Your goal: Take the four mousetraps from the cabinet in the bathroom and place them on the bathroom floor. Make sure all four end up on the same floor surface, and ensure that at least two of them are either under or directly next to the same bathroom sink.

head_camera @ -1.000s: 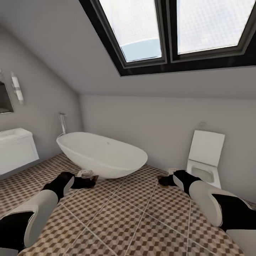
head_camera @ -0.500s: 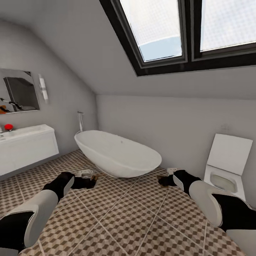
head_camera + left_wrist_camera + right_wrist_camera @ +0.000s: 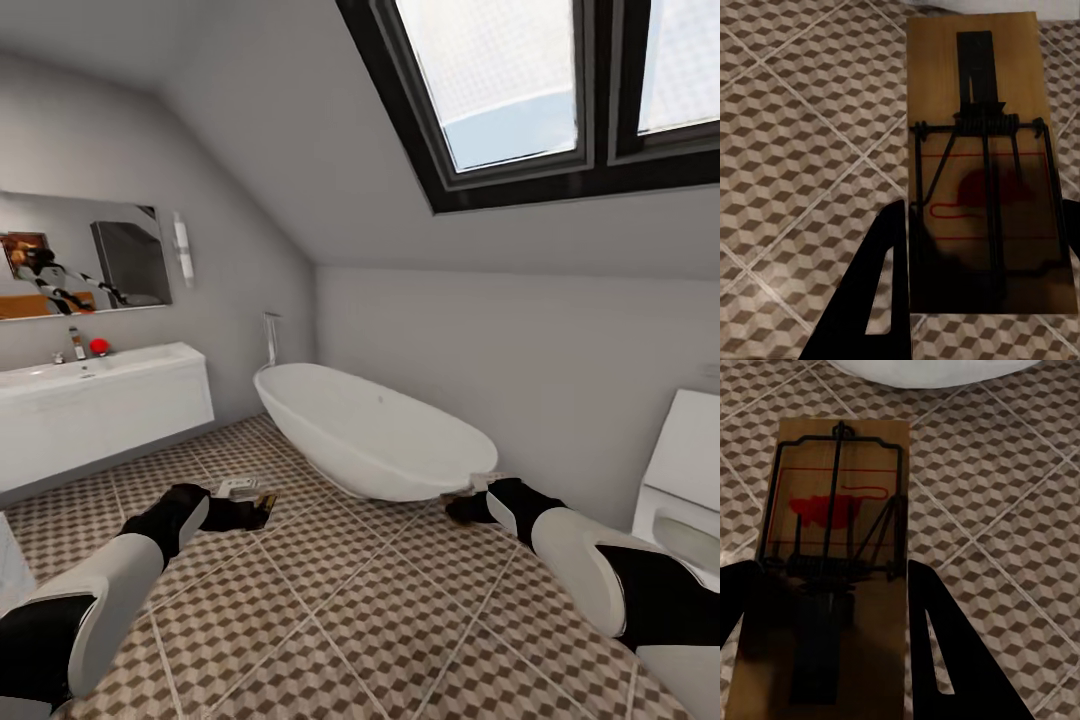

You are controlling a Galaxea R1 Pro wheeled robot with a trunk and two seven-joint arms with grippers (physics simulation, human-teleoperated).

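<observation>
Arms reach low and forward over the bathroom floor [image 3: 340, 620]; left gripper [image 3: 979, 300] pinches a mousetrap [image 3: 982, 150], right gripper [image 3: 825, 622] pinches another mousetrap [image 3: 840, 495].

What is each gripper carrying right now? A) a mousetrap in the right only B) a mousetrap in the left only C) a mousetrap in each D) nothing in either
C: the left wrist view shows a mousetrap held between the left gripper fingers, and the right wrist view shows another mousetrap held in the right gripper, both above the bathroom floor.
</observation>
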